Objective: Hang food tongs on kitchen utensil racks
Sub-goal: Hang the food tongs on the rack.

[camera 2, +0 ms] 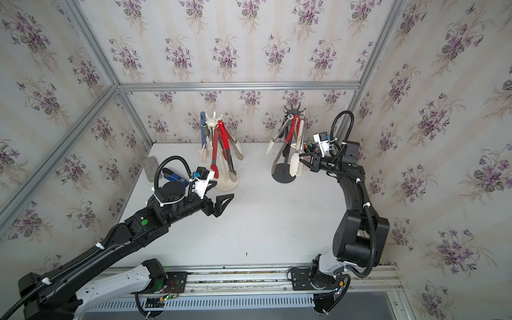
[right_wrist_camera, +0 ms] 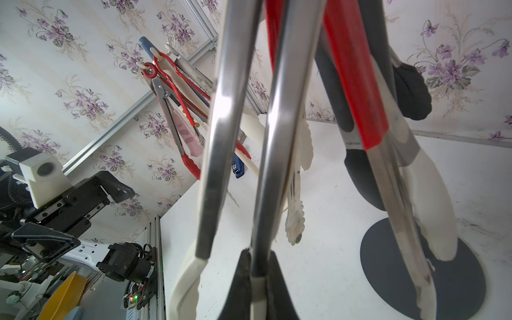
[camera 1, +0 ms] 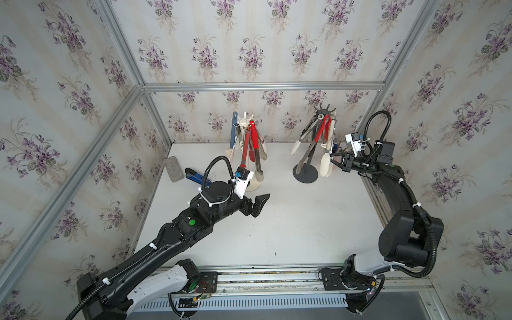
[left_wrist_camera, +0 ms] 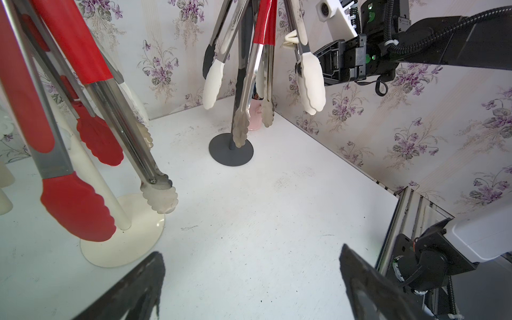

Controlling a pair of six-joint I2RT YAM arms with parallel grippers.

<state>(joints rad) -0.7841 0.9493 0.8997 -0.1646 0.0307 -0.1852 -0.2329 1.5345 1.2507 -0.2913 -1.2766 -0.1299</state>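
Note:
Two racks stand at the back of the table, a cream rack (camera 1: 243,122) and a dark grey rack (camera 1: 325,110). Several food tongs hang on each. Red-tipped tongs (camera 1: 245,151) hang on the cream one, red-handled steel tongs (camera 1: 321,130) on the dark one. My right gripper (right_wrist_camera: 256,277) is shut on one arm of white-tipped steel tongs (right_wrist_camera: 266,166), where the steel meets the white tip. Those tongs (camera 1: 326,163) hang down the right side of the dark rack, with my right gripper (camera 1: 333,160) beside them. My left gripper (camera 1: 259,203) is open and holds nothing, above the table just in front of the cream rack's base (left_wrist_camera: 122,243).
A grey block (camera 1: 174,169) and a blue-and-black tool (camera 1: 195,176) lie at the back left near the wall. A pink cup (left_wrist_camera: 253,122) stands behind the dark rack's base (left_wrist_camera: 231,151). Aluminium frame posts line the table's sides, and the arms' mounting rail (camera 1: 263,277) runs along the front.

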